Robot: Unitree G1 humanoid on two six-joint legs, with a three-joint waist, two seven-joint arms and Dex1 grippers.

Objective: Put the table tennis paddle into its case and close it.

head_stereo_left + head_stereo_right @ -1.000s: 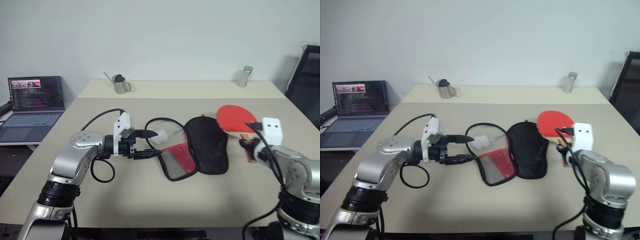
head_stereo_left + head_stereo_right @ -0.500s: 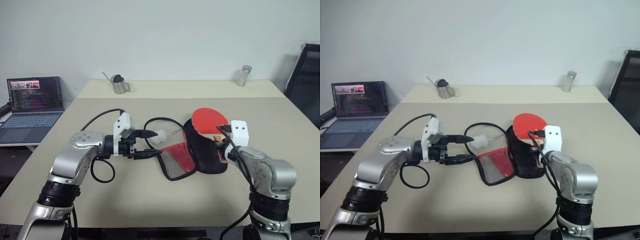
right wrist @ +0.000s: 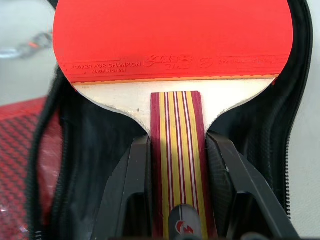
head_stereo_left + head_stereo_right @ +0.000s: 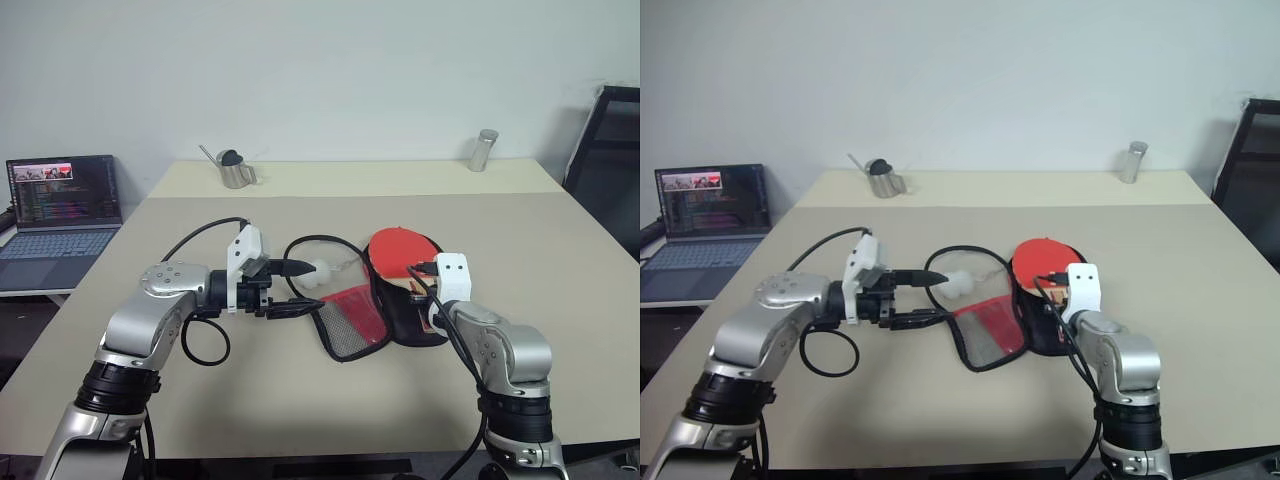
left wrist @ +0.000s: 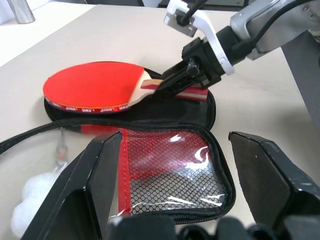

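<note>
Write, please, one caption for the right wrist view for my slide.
Right gripper holds the table tennis paddle by its handle above the open case.

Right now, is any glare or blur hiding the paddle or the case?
Left wrist view: glare on the case's mesh pocket, left gripper's near fingers soft. Right wrist view: table tennis paddle sharp, lettering readable. Eye views: even light, no glare.

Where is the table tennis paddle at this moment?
The table tennis paddle is right of centre in the head views, held by its handle in the right gripper, over the black half of the open case.
</note>
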